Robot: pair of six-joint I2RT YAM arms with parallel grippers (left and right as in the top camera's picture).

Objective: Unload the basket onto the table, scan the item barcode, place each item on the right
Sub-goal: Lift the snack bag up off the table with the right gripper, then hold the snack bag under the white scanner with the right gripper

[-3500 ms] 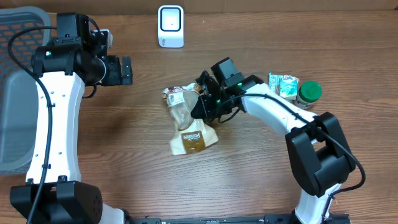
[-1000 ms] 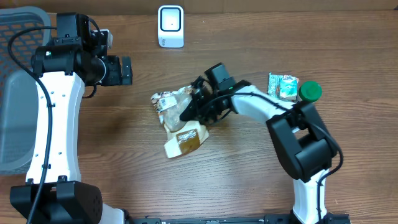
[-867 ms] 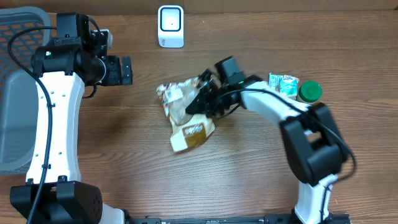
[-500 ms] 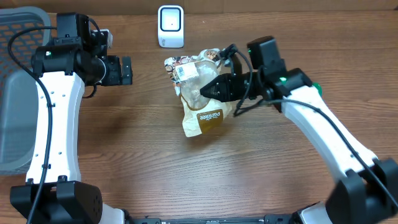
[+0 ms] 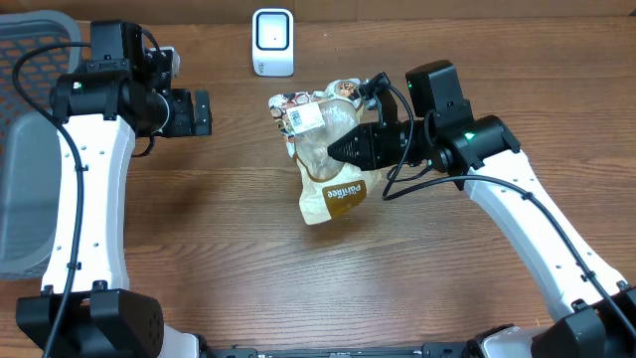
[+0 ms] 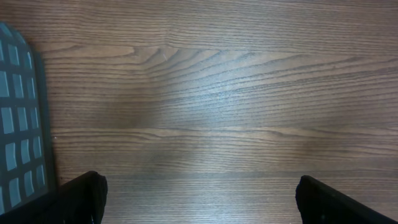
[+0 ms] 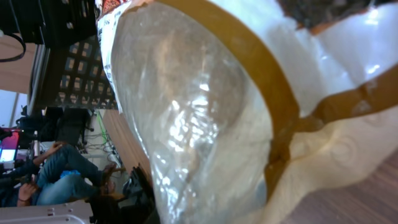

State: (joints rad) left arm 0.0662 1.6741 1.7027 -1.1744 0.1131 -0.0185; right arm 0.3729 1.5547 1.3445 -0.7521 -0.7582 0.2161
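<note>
The item is a clear plastic and cream paper bag [image 5: 323, 159] with a brown printed label. It hangs in the air above the middle of the table, with my right gripper [image 5: 340, 150] shut on its side. A white sticker [image 5: 301, 115] on its upper end faces up. In the right wrist view the bag [image 7: 205, 106] fills the frame and hides the fingers. The white scanner [image 5: 272, 42] stands at the back edge, up and left of the bag. My left gripper [image 5: 199, 112] hovers open at the back left over bare wood [image 6: 199, 199], with nothing between its fingers [image 6: 87, 193].
A grey mesh basket [image 5: 25, 169] sits along the table's left edge, and its rim [image 6: 18, 124] shows at the left of the left wrist view. The right arm [image 5: 517, 209] stretches across the right half of the table.
The right arm has raised the bag off the table and carried it back and to the right, closer to the scanner. The left arm has not moved.
</note>
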